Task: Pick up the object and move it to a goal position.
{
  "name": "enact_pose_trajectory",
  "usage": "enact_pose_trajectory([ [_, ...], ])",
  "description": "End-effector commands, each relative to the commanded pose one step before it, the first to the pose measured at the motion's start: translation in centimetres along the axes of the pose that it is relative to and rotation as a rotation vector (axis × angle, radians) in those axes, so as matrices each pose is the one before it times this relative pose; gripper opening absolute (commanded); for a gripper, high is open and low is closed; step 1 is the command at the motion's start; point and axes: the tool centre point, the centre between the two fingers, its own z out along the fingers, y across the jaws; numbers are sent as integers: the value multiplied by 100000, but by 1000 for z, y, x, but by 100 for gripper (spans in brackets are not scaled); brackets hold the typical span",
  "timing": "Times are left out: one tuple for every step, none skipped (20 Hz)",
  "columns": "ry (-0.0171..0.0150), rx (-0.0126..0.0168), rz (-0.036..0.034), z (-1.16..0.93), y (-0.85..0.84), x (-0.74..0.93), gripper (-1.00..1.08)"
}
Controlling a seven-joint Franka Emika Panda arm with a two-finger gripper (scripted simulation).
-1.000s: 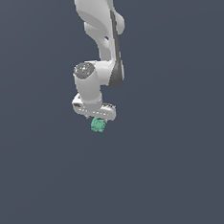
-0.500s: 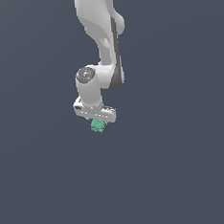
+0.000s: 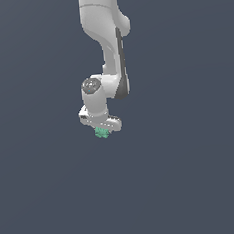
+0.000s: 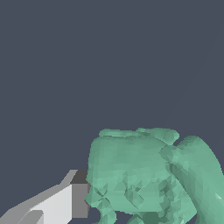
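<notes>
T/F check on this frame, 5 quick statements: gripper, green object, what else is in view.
1. The teal-green object sits right under the gripper. True.
2. The object is bigger than the gripper. False: in the exterior view it is much smaller than the gripper.
3. The object is smooth and round. False: the wrist view shows it lumpy and irregular.
4. A gripper finger touches the object's side in the wrist view. True.
5. A red cube lies next to the object. False: only the arm and the object show against the dark background.
</notes>
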Motion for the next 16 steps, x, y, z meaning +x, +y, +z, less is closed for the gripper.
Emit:
enact_pose_trajectory([
  [51, 8, 31, 97, 13, 28, -100],
  [0, 0, 0, 0, 0, 0, -100],
  [0, 0, 0, 0, 0, 0, -100],
  [0, 0, 0, 0, 0, 0, -100],
  [0, 0, 0, 0, 0, 0, -100],
  [0, 0, 0, 0, 0, 0, -100],
  [0, 0, 0, 0, 0, 0, -100],
  [0, 0, 0, 0, 0, 0, -100],
  [0, 0, 0, 0, 0, 0, -100],
  [82, 36, -38, -84, -36, 18, -100],
  [0, 0, 0, -19, -26, 12, -100],
  [0, 0, 0, -58, -78, 37, -100],
  [0, 0, 0, -96, -129, 61, -100],
  [0, 0, 0, -134, -181, 86, -100],
  [0, 0, 0, -172, -232, 110, -100],
  [0, 0, 0, -210, -283, 135, -100],
])
